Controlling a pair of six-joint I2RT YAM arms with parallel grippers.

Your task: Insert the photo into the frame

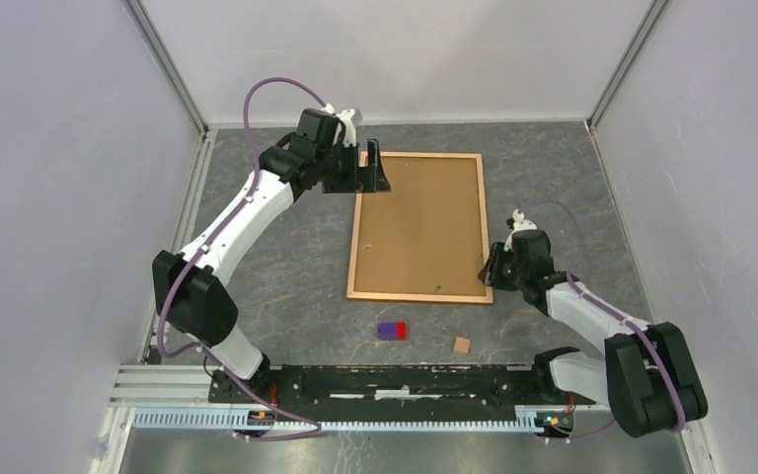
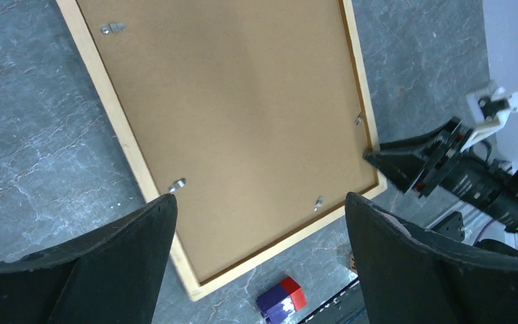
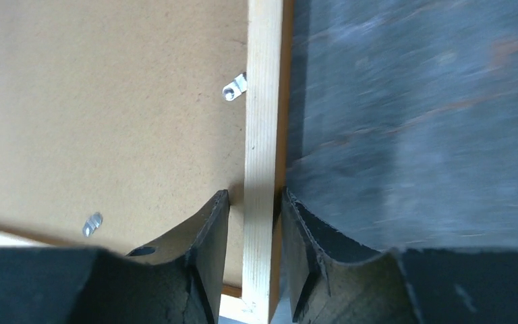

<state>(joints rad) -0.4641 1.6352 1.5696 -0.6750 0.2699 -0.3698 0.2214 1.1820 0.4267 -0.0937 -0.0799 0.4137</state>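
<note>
Right wrist view: my right pincer (image 3: 255,202) straddles the right rail of the frame (image 3: 263,101), face-down flat on the table (image 3: 411,101), jaws half closed, grip unclear, so I should centre on rail, squeeze evenly.

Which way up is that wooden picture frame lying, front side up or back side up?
Back side up: the frame shows its plain brown backing board to the camera, with small metal clips along the inner edge.

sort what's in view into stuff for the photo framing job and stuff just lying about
For the job:
- frame, lying back up
- backing board sitting in it
- metal clips
- right gripper, straddling the frame's right rail
- left gripper, open above it
(the photo is not in view)

Lying about:
- purple and red block
- small brown block
</note>
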